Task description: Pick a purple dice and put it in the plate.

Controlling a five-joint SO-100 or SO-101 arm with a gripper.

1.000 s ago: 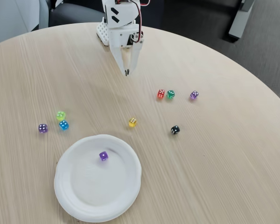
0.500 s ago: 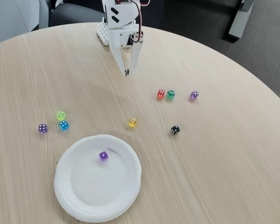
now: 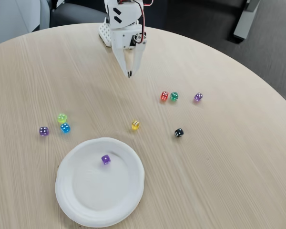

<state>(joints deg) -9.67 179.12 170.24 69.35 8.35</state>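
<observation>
In the fixed view, a deep-violet purple dice lies inside the white plate, in its upper middle. My white gripper hangs point-down at the table's far side, well above and behind the plate. Its fingers meet at the tips with nothing between them, so it is shut and holds nothing.
Loose dice lie on the round wooden table: a paler purple one, lime and blue at the left, yellow in the middle, red, green, pinkish-purple and black at the right.
</observation>
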